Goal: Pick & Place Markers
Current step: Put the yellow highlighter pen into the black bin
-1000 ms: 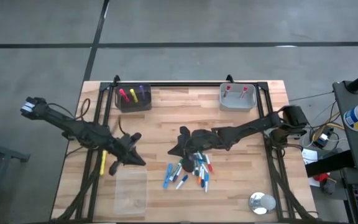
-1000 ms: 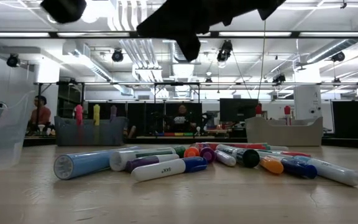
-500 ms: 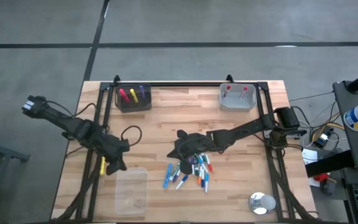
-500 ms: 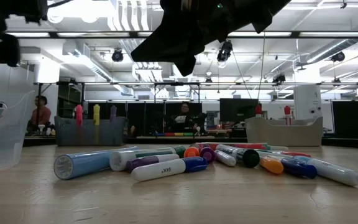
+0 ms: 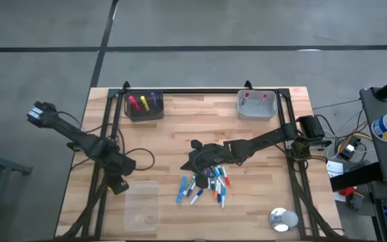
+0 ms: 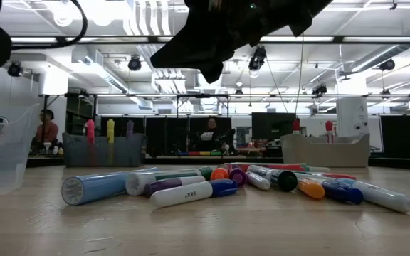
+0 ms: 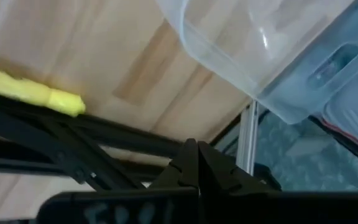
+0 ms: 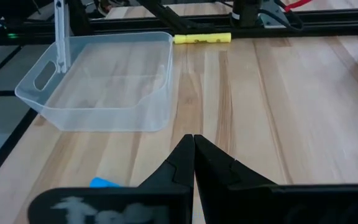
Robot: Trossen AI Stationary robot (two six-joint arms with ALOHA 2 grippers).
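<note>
High view shows the right tool (image 5: 195, 161) pinched shut on nothing, poised at the back edge of the markers (image 5: 207, 184), which lie in a loose heap near the middle of the wooden bench (image 5: 200, 121); the left tool (image 5: 118, 184) is also shut and empty, just beside the clear plastic tub (image 5: 142, 208) with a lone yellow marker (image 7: 30, 91) near it. Those pens look light, stiff and smooth, round enough to roll, so I judge a grip across the mid-barrel of one at the heap's edge safest, since crossed neighbours may lift or scatter
</note>
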